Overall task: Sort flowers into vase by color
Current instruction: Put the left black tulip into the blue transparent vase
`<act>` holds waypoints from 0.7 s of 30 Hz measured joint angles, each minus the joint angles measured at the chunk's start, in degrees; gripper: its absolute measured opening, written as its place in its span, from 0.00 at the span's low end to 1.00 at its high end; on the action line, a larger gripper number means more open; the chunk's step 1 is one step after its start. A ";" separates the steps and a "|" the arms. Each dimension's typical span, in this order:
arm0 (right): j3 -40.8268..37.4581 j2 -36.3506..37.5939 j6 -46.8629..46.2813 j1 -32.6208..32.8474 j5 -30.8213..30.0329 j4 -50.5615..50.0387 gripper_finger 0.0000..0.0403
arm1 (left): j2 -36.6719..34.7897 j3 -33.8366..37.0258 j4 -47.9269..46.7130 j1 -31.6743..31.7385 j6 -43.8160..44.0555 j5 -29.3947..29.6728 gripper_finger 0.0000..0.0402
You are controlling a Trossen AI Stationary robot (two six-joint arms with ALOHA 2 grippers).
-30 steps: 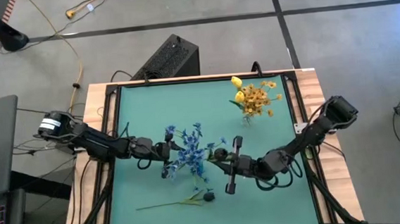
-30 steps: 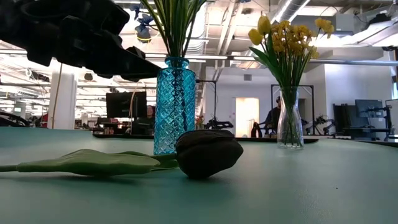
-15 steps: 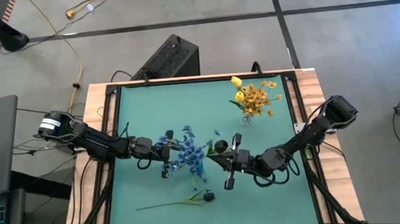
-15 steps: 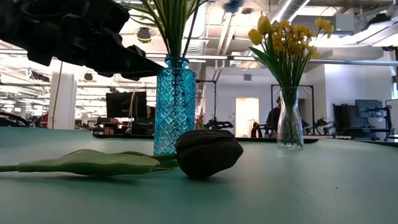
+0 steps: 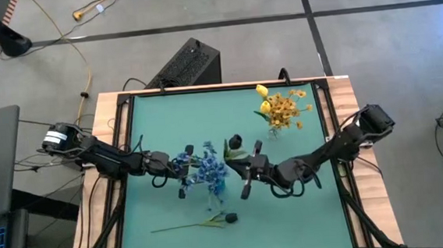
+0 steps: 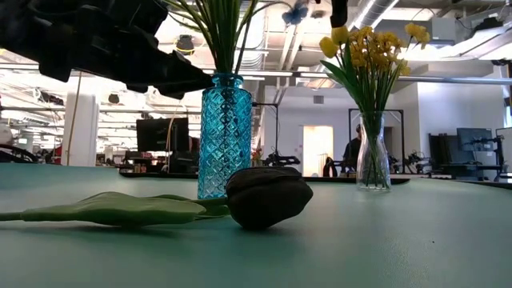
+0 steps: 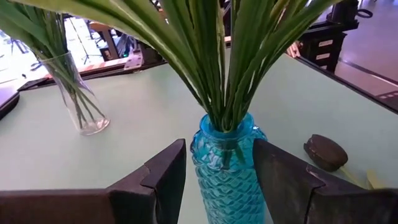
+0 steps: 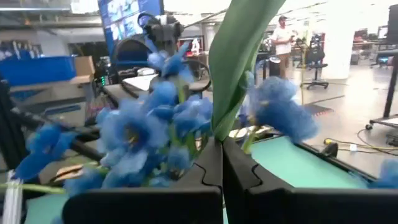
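Blue sprays (image 5: 202, 166) fill blue vase (image 6: 225, 136); yellow flowers (image 5: 284, 109) fill clear vase (image 6: 373, 160).

My two arms are dark, jointed and slim, with black cables looping along them. A white-and-black cylinder sits at my left arm's base, at the frame's left edge. My left claw (image 7: 214, 180) has broad, dark, angular fingers; my right claw (image 8: 222, 168) matches.
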State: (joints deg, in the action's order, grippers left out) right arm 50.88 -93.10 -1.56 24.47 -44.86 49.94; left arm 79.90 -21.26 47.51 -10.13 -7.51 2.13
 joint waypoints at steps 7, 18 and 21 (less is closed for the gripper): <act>0.04 0.00 -4.33 -0.56 0.43 -5.46 0.05 | 0.00 0.00 0.00 0.07 -0.15 0.07 0.43; 0.04 0.00 -9.11 -1.38 7.51 -11.72 0.06 | 0.00 0.00 0.00 0.11 -0.13 0.09 0.43; 0.06 0.00 -9.18 -1.36 7.65 -12.70 0.08 | 0.00 0.00 0.01 0.11 -0.07 0.10 0.43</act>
State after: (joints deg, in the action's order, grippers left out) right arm 50.94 -93.10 -10.74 23.11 -37.21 37.25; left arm 79.90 -21.26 47.52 -10.02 -7.57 2.23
